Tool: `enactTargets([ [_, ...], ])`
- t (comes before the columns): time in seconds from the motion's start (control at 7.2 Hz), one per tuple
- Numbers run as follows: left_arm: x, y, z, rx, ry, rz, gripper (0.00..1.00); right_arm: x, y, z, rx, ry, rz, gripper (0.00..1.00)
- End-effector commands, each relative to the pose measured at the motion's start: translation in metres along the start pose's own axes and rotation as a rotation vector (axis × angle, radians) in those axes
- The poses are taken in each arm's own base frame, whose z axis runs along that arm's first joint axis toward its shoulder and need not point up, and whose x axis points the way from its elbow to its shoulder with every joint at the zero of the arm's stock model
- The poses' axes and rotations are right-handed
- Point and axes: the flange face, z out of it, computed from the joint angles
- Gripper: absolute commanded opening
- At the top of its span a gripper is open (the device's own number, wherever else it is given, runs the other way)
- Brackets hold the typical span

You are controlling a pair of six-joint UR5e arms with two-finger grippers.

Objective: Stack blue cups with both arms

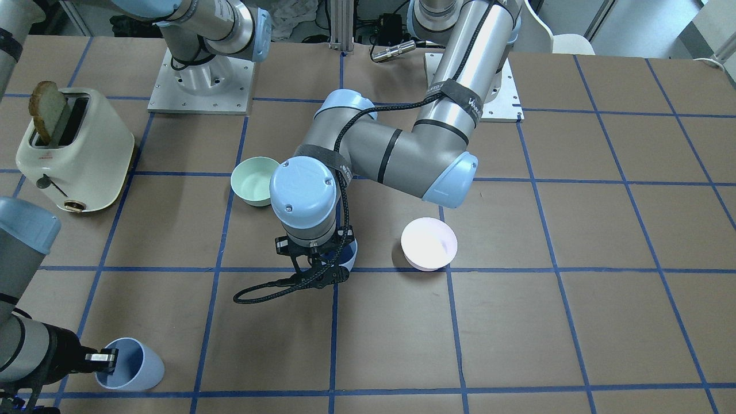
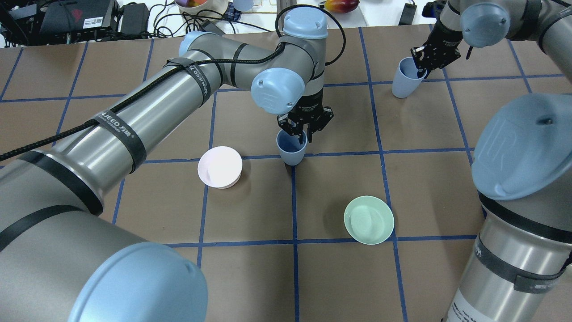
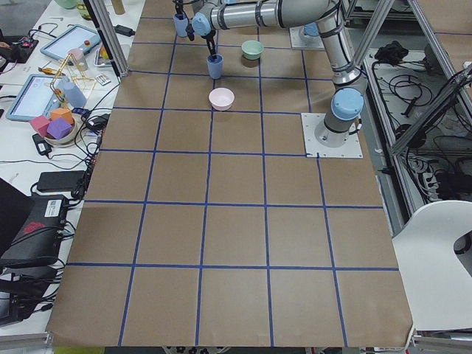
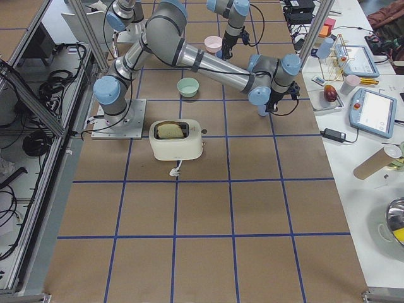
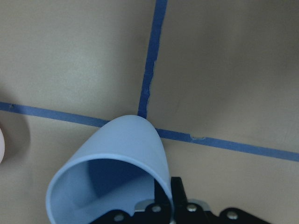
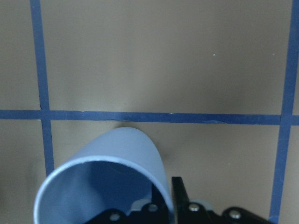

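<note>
Robotics laboratory. Identified by: brown table top (image 3: 236, 221) gridded with blue tape; two silver-grey jointed robot arms (image 2: 134, 114) bolted to square metal base plates (image 3: 313, 147); aluminium frame post (image 1: 340, 29); white side bench (image 4: 353, 158) carrying grey-and-blue teach pendant (image 4: 372, 112); loose black cables (image 3: 424, 81).

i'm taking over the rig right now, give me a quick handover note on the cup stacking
Left claw: on the middle cup's rim, mid-table near the pink bowl.
Right claw: closing on the far cup's rim, tilted, far side of the table.
Done: both cups reached.
Left: bring them together, nest one inside the other.
</note>
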Motion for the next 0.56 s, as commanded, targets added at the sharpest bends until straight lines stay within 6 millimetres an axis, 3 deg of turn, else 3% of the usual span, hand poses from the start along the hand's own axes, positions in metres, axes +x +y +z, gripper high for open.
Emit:
enactTargets([
  [0.0,-0.030,0.006,-0.081,0.053,0.062,0.100,1.00,-0.001,0.002,-0.003,-0.015,-0.005,0.002,0.00],
  [0.28,-0.099,0.020,-0.189,0.017,0.107,0.078,1.00,-0.001,0.003,-0.005,-0.015,-0.005,0.003,0.00],
  [0.42,-0.141,0.026,-0.232,0.012,0.104,0.085,1.00,-0.002,0.003,-0.008,-0.013,-0.005,0.008,0.00],
])
